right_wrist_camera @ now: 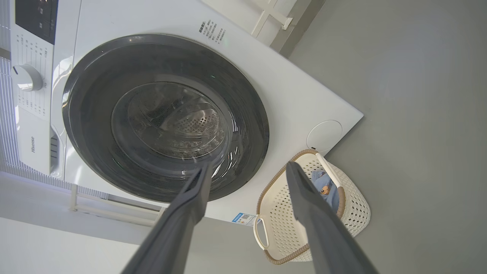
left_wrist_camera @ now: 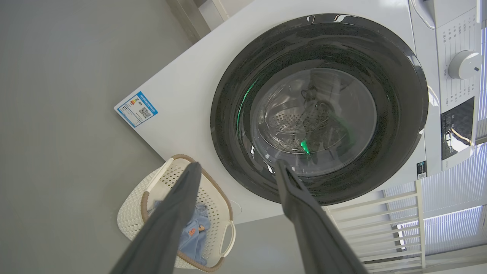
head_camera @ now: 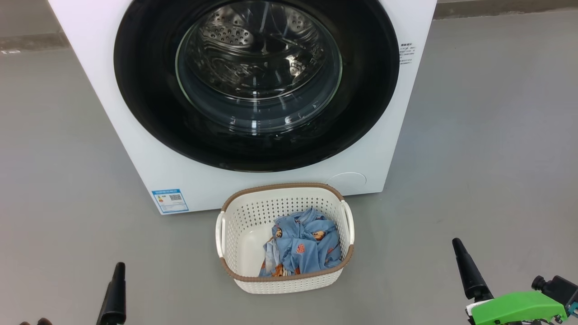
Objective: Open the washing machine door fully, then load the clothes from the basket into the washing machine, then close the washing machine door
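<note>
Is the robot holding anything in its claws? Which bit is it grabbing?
Nothing is held. The left gripper and the right gripper are both open and empty. The clothes lie in the basket, untouched.

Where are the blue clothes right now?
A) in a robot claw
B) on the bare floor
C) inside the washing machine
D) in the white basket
D: the clothes lie heaped in the basket before the shut washing machine door; the left claw and right claw are open, holding nothing.
</note>
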